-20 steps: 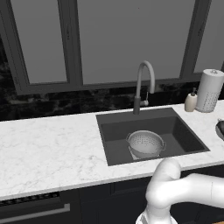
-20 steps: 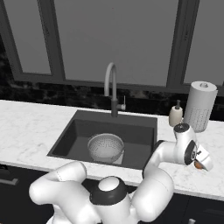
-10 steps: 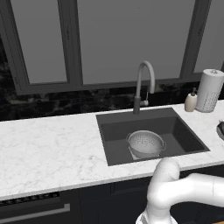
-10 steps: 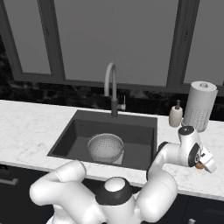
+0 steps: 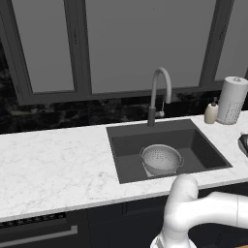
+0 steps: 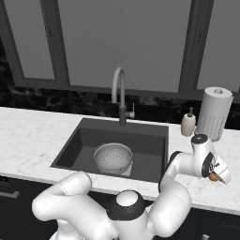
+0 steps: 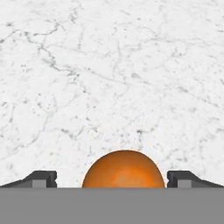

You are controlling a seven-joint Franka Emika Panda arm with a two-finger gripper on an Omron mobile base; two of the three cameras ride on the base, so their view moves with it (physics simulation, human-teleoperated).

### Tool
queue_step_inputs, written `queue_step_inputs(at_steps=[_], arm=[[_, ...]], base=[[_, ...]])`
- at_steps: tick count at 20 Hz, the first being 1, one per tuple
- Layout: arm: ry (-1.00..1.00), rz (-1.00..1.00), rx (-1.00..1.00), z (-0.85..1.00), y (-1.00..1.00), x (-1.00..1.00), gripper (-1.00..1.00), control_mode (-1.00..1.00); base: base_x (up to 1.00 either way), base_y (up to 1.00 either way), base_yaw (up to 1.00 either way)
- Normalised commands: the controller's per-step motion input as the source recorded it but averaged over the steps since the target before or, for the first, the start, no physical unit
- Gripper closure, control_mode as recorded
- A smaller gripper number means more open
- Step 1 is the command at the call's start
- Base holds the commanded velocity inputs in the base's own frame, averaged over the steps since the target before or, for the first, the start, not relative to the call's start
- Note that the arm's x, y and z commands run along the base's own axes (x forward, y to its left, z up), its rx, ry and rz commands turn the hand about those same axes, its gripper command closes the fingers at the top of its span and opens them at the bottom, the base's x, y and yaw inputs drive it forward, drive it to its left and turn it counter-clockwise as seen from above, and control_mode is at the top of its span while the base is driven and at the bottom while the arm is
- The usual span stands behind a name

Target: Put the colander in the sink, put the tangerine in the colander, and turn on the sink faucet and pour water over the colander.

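Since a second ago, the hand (image 6: 216, 177) has moved lower and further right of the sink (image 6: 84, 140), down over the tangerine (image 7: 124, 169). Its fingers (image 7: 41, 178) stand wide apart, either side of the tangerine on the tabletop (image 7: 109, 65), not clamping it. The colander (image 6: 113, 158) sits in the sink.

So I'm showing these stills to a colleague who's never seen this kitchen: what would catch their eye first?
Probably the bright orange tangerine on the white marble counter, sitting between the open pincer's two fingertips in the hand view. Next, the silver perforated colander already standing in the dark sink, below the arched sink faucet, with no water running.
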Motion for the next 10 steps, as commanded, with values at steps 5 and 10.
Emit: queue_step_inputs(at_steps=[5, 10], arm=[[0.03, 0.00, 0.00, -0.23, 0.00, 0.01, 1.00, -1.00], [0.01, 0.00, 0.00, -0.17, 0.00, 0.00, 1.00, -1.00]], base=[[0.00, 0.00, 0.00], [0.00, 0.00, 0.00]])
